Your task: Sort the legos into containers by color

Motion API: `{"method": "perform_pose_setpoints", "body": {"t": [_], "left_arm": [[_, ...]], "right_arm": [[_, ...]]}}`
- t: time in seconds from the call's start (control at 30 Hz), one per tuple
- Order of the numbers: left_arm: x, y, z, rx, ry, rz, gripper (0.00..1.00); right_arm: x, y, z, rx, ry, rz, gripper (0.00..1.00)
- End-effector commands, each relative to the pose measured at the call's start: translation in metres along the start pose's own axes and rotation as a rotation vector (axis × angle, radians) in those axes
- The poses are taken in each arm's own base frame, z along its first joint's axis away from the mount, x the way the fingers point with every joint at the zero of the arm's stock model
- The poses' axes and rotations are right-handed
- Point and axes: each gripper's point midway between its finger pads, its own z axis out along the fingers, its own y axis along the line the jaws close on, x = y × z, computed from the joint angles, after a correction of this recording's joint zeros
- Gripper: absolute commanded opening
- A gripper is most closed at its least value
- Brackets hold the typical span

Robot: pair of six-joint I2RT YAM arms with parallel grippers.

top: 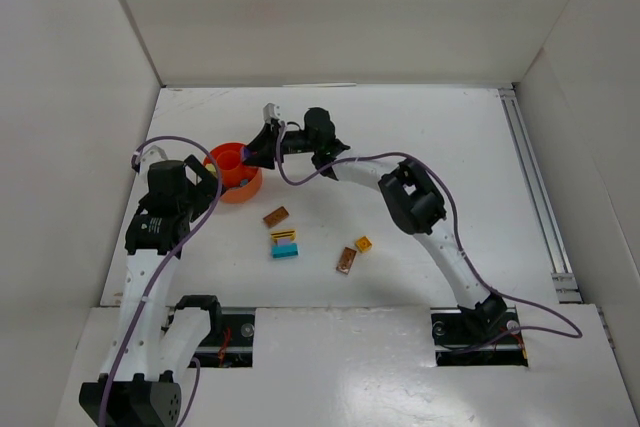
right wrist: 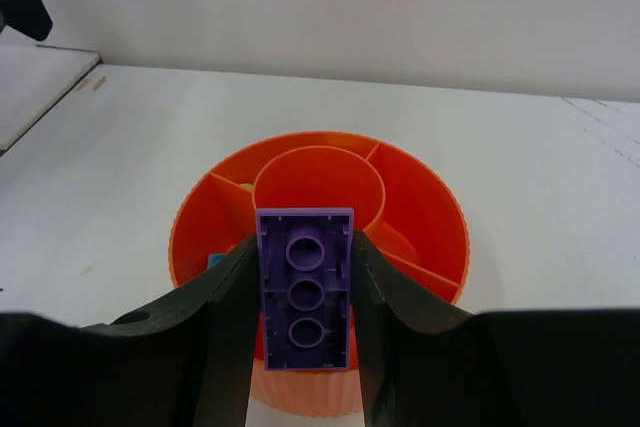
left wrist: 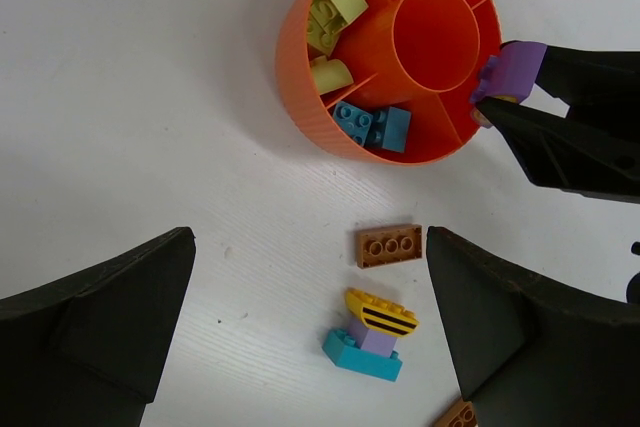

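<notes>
Right hand (top: 250,154) over bowl (top: 238,194) rim; open table (top: 430,127) beyond it.

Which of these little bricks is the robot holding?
The purple brick, pinched in the right end effector above the orange bowl's rim; the others lie loose on the table or in the bowl.

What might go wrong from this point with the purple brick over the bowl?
The purple brick in the right end effector hangs at the rim of the bowl; released here, it may bounce outside. It could also land in the compartment with the teal bricks, mixing colors.
</notes>
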Motion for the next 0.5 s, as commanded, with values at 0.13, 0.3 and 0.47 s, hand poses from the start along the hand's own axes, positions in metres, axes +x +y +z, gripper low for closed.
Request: {"method": "perform_pose_setpoints", "body": {"t": [0.13, 0.3, 0.47], "left_arm": [[-0.024, -0.016, -0.017, 0.074, -0.077, 0.006, 1.0], [-0.025, -0.017, -0.019, 0.08, -0.085, 0.005, 1.0], [-0.024, -0.018, -0.019, 0.087, -0.079, 0.015, 1.0]], "right_arm": [[-0.026, -0.002, 0.006, -0.041, -0.069, -0.082, 0.39], [-0.021, 0.0, 0.005, -0.051, -0.068, -0.073, 0.43], [-0.018, 0.008, 0.01, -0.083, -0.065, -0.063, 0.46]]}}
